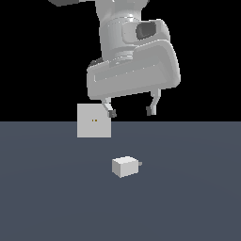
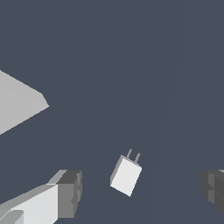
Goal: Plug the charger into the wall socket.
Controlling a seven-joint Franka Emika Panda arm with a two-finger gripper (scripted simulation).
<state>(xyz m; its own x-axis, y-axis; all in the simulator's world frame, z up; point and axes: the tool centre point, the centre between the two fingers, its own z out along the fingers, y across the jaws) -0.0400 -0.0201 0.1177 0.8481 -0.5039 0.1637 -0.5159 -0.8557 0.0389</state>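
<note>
Charger point(image 1: 125, 166), a small white box, lies on the dark grey floor point(image 1: 47, 197) nearest the exterior camera, its short grey prongs pointing toward the exterior view's right (two prongs show in the wrist view). Above and beyond it hangs the gripper point(image 1: 131, 112), jaws spread wide and holding nothing, well clear of the block. Farther back, to the exterior view's left, the wall socket point(image 1: 94, 120) stands upright, an off-white square plate with two tiny orange-brown holes at its centre.
</note>
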